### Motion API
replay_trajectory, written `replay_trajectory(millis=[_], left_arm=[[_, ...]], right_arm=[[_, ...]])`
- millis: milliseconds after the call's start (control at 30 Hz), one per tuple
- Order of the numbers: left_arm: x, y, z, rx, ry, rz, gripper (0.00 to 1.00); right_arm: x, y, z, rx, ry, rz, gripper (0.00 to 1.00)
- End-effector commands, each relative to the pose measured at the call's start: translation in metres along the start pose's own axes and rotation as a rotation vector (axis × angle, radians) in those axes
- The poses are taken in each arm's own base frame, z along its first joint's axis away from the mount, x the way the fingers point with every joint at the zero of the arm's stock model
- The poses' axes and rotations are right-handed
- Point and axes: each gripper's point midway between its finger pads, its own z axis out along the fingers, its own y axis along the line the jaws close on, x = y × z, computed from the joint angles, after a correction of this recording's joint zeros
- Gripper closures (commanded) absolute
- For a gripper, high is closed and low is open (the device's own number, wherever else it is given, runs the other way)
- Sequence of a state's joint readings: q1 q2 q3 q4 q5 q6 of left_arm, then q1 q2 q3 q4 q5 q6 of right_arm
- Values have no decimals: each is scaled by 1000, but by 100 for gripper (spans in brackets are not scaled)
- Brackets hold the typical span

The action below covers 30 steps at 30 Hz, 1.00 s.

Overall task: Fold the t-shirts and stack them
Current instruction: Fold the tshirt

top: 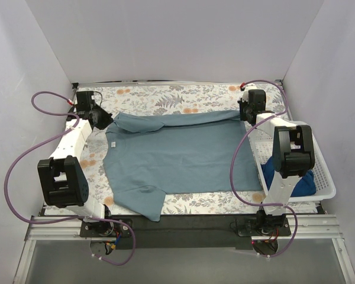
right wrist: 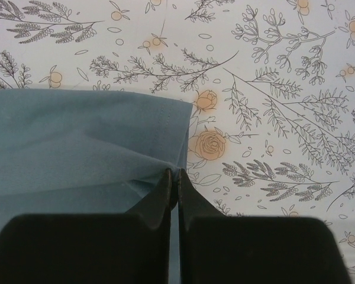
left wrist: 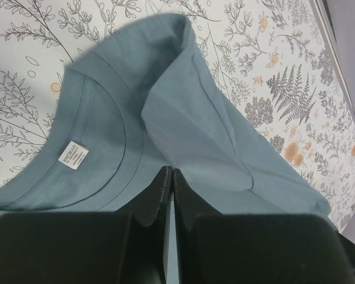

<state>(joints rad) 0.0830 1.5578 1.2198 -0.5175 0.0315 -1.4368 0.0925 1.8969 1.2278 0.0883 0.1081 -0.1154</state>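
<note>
Slate-blue t-shirt point(top: 177, 157) lies spread across the desk point(top: 195, 204) centre; left gripper point(top: 100, 121), near far-left corner, jaws closed on cloth beside the collar; right gripper point(top: 245, 112), near far-right corner, jaws closed on the hem; royal-blue t-shirt point(top: 305, 183) sits in basket point(top: 319, 171) at right edge.

Two t-shirts: one slate-blue shirt point(top: 177, 157) and one darker blue shirt point(top: 306, 183). One white basket point(top: 320, 163). One floral counter point(top: 195, 204). Two pincers: left pincer point(left wrist: 168, 177), right pincer point(right wrist: 173, 177).
</note>
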Motion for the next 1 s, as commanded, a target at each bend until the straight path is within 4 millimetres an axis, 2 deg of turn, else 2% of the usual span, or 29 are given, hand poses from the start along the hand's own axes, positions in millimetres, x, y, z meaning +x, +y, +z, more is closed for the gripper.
replay_trajectory(millis=[0, 167, 300, 367, 400, 533, 633, 767, 867, 967], left_arm=[[-13, -16, -27, 69, -47, -1, 100], [-11, -19, -35, 82, -32, 9, 100], [2, -17, -39, 103, 8, -7, 100], [7, -17, -42, 115, 23, -10, 100], [11, -13, -42, 109, 31, -14, 100], [17, -11, -45, 115, 42, -16, 100], [23, -10, -48, 125, 56, -10, 100], [26, -8, -49, 127, 62, -3, 100], [29, -8, -49, 126, 71, -5, 100], [28, -10, -49, 126, 69, -7, 100]], right_arm=[[-10, -9, -9, 29, -19, 24, 99], [-12, -10, -13, 30, -25, 24, 99], [-10, -5, -14, 5, -20, 31, 96], [-10, -2, -16, -3, -18, 37, 80], [-11, -2, -17, -5, -18, 50, 68], [-16, -1, -28, -10, -34, 72, 54], [-25, -1, -39, -14, -60, 88, 53], [-53, 8, -63, -76, -138, 111, 53], [-71, 27, -73, -183, -177, 149, 55], [-73, 45, -71, -266, -163, 221, 57]])
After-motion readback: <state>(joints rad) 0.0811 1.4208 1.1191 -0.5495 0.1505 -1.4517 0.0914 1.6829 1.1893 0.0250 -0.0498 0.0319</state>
